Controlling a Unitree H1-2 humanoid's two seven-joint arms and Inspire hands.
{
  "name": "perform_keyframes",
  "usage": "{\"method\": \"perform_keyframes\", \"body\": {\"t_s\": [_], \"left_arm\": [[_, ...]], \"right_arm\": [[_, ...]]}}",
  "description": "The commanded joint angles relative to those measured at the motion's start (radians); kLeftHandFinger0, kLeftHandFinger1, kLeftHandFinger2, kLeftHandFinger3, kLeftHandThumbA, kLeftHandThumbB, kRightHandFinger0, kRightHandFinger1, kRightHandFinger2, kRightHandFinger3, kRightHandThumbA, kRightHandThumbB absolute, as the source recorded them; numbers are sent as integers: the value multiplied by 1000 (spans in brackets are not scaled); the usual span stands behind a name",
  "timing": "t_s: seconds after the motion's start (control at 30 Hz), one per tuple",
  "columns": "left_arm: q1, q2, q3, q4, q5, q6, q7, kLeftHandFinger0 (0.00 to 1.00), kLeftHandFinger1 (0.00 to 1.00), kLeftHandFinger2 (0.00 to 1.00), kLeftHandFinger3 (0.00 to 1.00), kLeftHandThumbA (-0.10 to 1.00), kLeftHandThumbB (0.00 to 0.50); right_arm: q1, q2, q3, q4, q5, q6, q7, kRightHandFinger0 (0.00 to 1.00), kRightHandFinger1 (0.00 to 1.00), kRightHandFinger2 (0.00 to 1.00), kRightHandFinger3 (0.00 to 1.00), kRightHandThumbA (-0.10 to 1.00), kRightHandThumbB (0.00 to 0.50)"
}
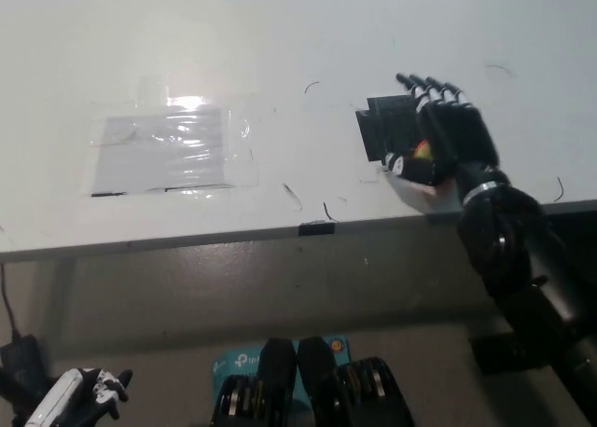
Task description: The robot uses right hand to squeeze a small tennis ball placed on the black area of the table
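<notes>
The white left hand (79, 394) rests low, well apart from the table (280, 35). The black right hand (446, 140) lies over the black patch (381, 129), fingers stretched out, holding nothing. Just under its palm peeks the tennis ball (422, 149), probably light and springy, best wrapped around its middle.

Right hand (448, 140) fingers (422, 87) extended; left hand (79, 397) low.

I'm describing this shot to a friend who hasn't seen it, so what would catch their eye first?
First, the black right robot hand at the table's right, fingers stretched out flat over a black patch, with a sliver of yellow tennis ball peeking from under it. Next, a shiny taped plastic sheet glaring on the white table at left. The white left robot hand rests far below, bottom left.
</notes>
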Motion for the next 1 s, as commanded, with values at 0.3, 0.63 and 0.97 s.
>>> {"method": "perform_keyframes", "body": {"t_s": [0.3, 0.63, 0.97], "left_arm": [[-17, 10, 13, 12, -22, -53, -3, 73, 64, 242, 303, 637, 446], [-4, 4, 24, -18, -27, -15, 3, 85, 86, 278, 317, 594, 452], [-8, -5, 28, -16, -25, -14, 8, 12, 38, 225, 334, 594, 469]], "right_arm": [[369, 75, -367, -509, 207, -42, -113, 4, 161, 694, 899, 180, 191], [698, 172, -609, -327, 624, -416, -114, 56, 172, 495, 851, -93, 172], [732, 226, -726, -112, 781, -453, -41, 39, 113, 349, 827, 97, 222]]}}
